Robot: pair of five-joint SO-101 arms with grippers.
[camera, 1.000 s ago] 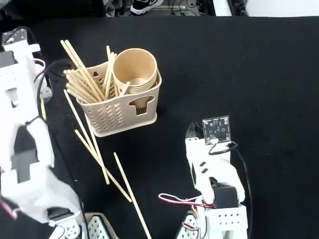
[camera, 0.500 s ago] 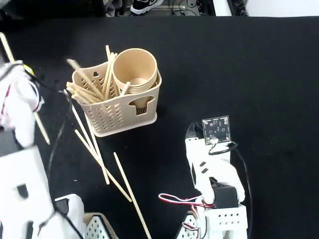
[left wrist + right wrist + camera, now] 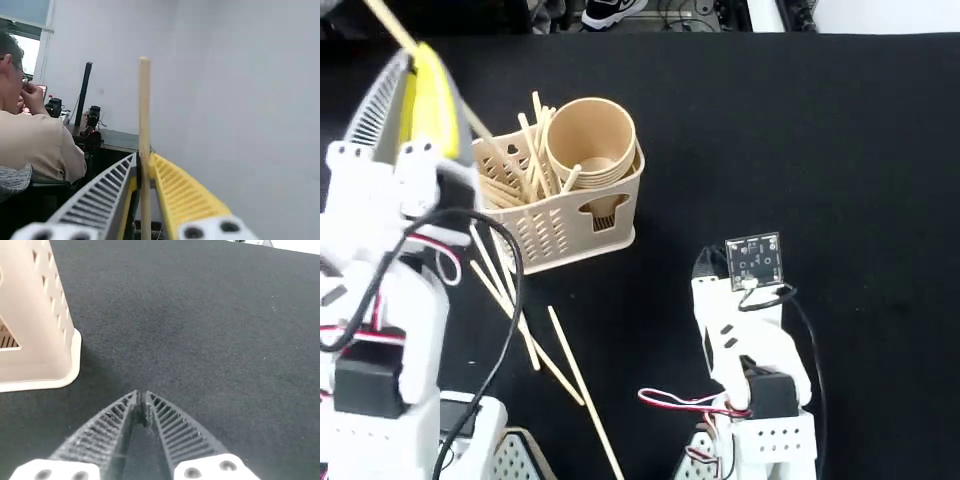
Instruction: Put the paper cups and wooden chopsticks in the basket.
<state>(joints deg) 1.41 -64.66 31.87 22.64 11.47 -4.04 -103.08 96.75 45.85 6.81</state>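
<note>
High view: left pincer [image 3: 412,62] is clenched on one chopstick [image 3: 388,20] and raised off the worktop [image 3: 840,140]. The stick slants through the fingers. Its lower end points at the basket [image 3: 570,230] just beside the pincer, probably lined up to slide in with the bunch already standing there. Paper cups [image 3: 590,135] sit stacked in the basket, on the side away from this pincer. Loose chopsticks [image 3: 565,365] lie on the worktop beneath the pincer, beside the basket, so that part of the task isn't done. Right pincer [image 3: 706,266] sits low, apart from the basket, and looks parked out of the way.

Left wrist view: the stick is pinched between the grey and yellow fingers and pokes well past the tips. Looks like a mid-length grip, likely for balance.

Right wrist view: right pincer is closed on nothing, tips together, with a basket corner near, ahead and off to one side.
</note>
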